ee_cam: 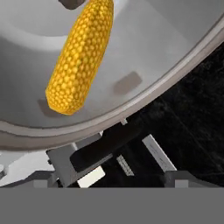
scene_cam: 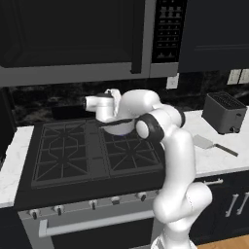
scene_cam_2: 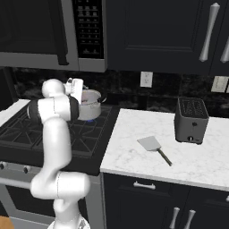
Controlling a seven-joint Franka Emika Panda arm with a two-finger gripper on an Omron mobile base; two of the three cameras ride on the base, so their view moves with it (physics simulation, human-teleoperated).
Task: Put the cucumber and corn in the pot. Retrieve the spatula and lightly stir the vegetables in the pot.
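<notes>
Left base view: steel shows behind the white arm's elbow, where the small shiny stainless-steel pot (scene_cam: 118, 128), round and straight-sided, stands on the rear right burner of the black gas stove (scene_cam: 73, 155). The end effector (scene_cam: 104, 111) hangs directly above the pot, its white hand above the rim; from this side the arm hides the fingers. Well to the right of the pot, on the white marble table (scene_cam: 219, 163), lies the spatula (scene_cam: 213, 145), a flat light-grey squarish blade with a thin dark handle pointing away from the pot. A dark grey toaster (scene_cam: 223, 113) stands behind the spatula, farther from the pot.

Right base view: the pot (scene_cam_2: 91, 106) sits at the back of the stove (scene_cam_2: 85, 134), near the edge where the table (scene_cam_2: 134, 161) begins. The end effector (scene_cam_2: 77, 95) is over the pot's left half. The spatula (scene_cam_2: 154, 149) lies flat on the table, well apart from the pot, and the toaster (scene_cam_2: 191, 120) stands beyond it.

Hand view: the pot's (ee_cam: 153, 94) grey floor and curved rim lie close below. A yellow ear of corn (ee_cam: 81, 57) rests inside the pot, clear of the fingers (ee_cam: 65, 168). The end effector (ee_cam: 120, 173) stands spread wide, its tips outside the rim with nothing between them.
</notes>
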